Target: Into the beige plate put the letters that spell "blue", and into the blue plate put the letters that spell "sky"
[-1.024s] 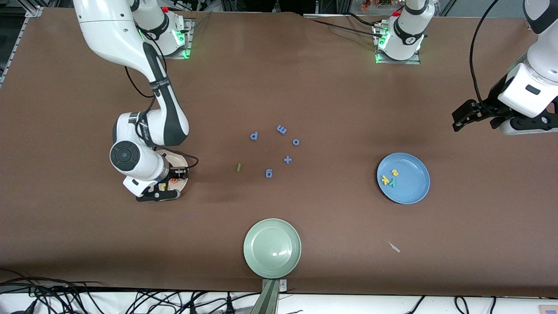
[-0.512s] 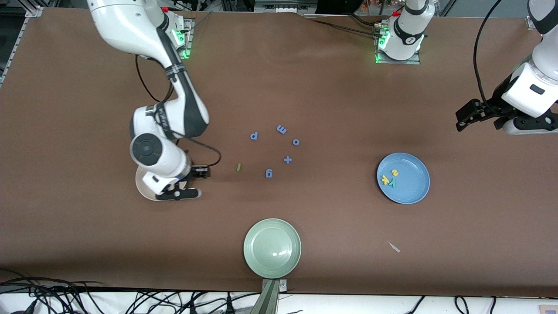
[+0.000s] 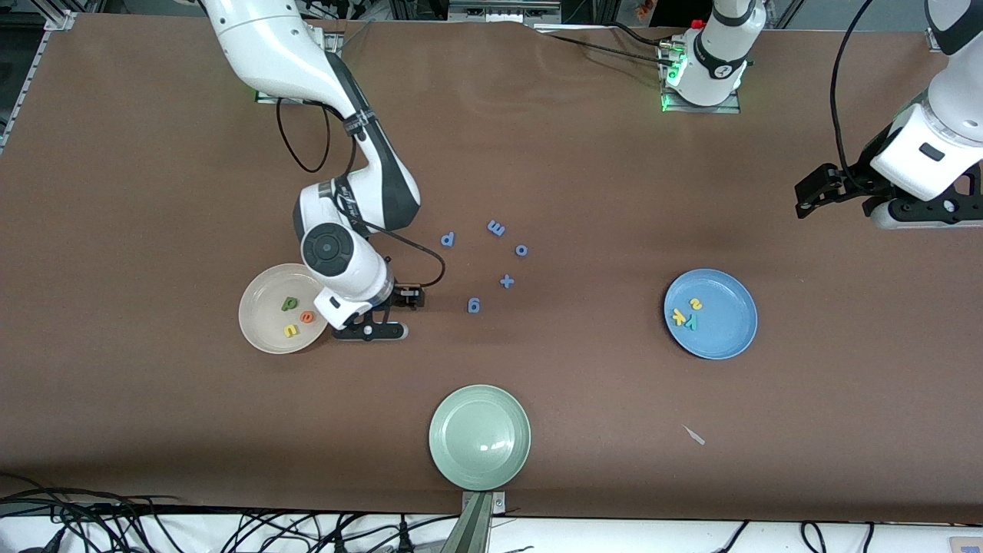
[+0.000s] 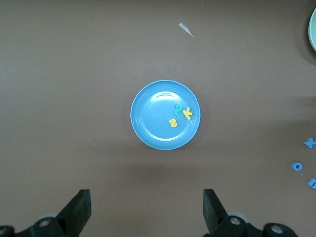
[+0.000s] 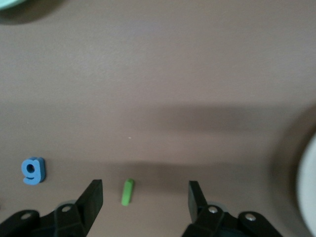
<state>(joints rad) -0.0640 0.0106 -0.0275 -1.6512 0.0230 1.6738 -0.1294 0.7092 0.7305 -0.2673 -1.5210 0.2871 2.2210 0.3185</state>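
Light fell evenly from overhead and the brown table (image 3: 584,153) read bright and matte. A glare spot sat in the pale green plate (image 3: 480,437). The right arm cast a soft shadow; the right wrist view was slightly blurred, the beige plate (image 5: 308,192) smeared at its edge.

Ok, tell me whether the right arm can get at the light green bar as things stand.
Probably yes. The right claw hangs open over the light green bar, which lies alone on the table between its fingers; nothing blocks a descent.
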